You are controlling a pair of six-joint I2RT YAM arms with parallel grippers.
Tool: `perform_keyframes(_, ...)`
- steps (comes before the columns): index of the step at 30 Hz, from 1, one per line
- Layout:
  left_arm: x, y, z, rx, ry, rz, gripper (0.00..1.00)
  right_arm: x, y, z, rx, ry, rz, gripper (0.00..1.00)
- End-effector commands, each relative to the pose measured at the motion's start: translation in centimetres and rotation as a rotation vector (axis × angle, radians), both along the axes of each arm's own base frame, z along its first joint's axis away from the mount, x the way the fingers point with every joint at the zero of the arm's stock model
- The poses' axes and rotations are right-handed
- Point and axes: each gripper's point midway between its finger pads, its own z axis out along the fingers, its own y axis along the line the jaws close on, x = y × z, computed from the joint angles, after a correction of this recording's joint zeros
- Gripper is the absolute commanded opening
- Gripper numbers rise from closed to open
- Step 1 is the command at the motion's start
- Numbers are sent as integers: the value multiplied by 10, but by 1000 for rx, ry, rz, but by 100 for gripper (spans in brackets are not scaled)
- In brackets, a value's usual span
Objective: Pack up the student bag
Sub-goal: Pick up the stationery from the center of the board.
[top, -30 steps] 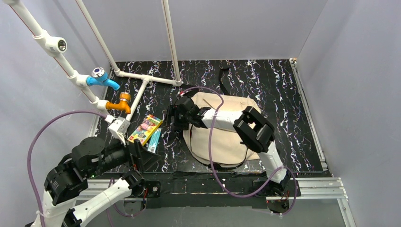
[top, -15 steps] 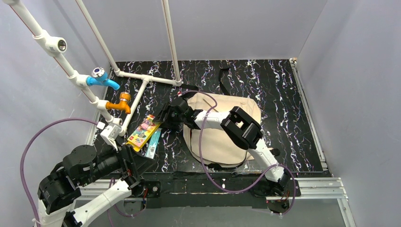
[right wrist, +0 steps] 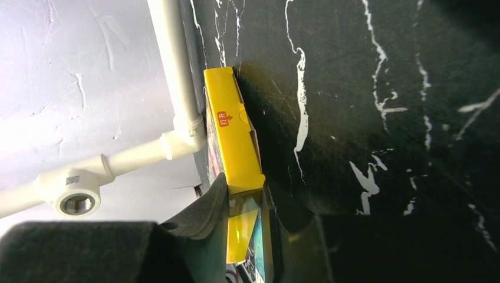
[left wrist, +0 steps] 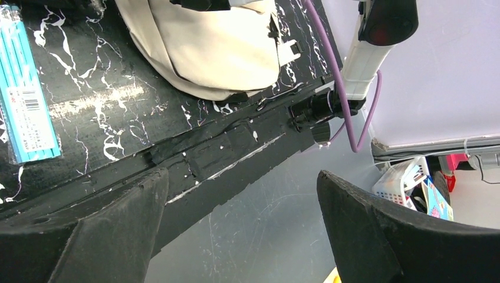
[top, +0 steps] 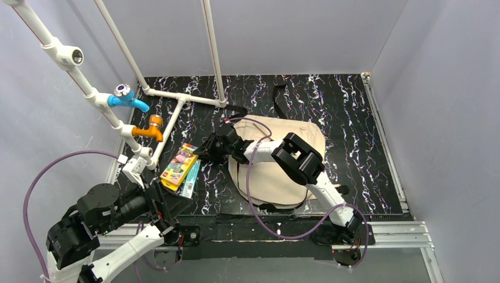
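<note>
The student bag (top: 272, 177), beige fabric with black straps, lies flat mid-table; its lower end also shows in the left wrist view (left wrist: 218, 47). Left of it lies a yellow box with a colourful printed face (top: 178, 163). My right gripper (top: 202, 152) reaches over the bag's left edge and is shut on one end of that box (right wrist: 233, 135), one finger on each side (right wrist: 244, 188). My left gripper (top: 172, 199) hangs open over the table's front edge with nothing between its fingers (left wrist: 242, 177).
A blue pencil pack (top: 191, 175) lies beside the box, seen also from the left wrist (left wrist: 23, 106). White pipework (top: 177, 97) with a blue valve (top: 127, 99) and an orange valve (top: 150, 128) stands close behind the box. Purple cables loop over the bag.
My right gripper has moved left off the bag to the yellow box and closed on it. The left arm has drawn back slightly toward the front edge, still open.
</note>
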Motion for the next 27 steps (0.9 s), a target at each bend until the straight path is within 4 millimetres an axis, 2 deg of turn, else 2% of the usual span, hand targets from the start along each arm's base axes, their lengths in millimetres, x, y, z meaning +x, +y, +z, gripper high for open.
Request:
perform_keyframes(1,6,0,-8,6,51,53,96,7,-3,53,123,-54,22,12)
perform_keyframes(5,19,-2,-10,-9,67,119,97,6,-18,103,240,-46,35,7)
perform_keyframes(7,26,-8,-10,-28,79,138,97,3,-32,130,307,-44,47,3)
perform_keyframes(9,33,-17,-8,-62,94,155,97,-1,-49,147,335,-46,66,3)
perform_keyframes(10,38,-21,-8,-85,111,173,96,-3,-61,148,331,-40,68,2)
perform_keyframes(12,48,-28,-7,-136,132,220,96,-7,-82,162,353,-47,79,2)
perform_keyframes(13,54,-30,-6,-165,148,253,96,-11,-97,160,357,-31,74,1)
perform_keyframes(16,72,-37,-3,-262,182,351,96,-12,-143,174,418,-13,29,1)
perform_keyframes(18,85,-48,2,-332,186,369,96,-8,-177,180,432,-14,-19,1)
perform_keyframes(21,102,-67,5,-391,204,380,96,-8,-217,194,428,-40,-61,2)
perform_keyframes(25,120,-85,-2,-382,247,407,97,-2,-260,203,416,-63,-121,2)
perform_keyframes(27,128,-91,-3,-388,257,424,98,-1,-274,207,422,-64,-148,2)
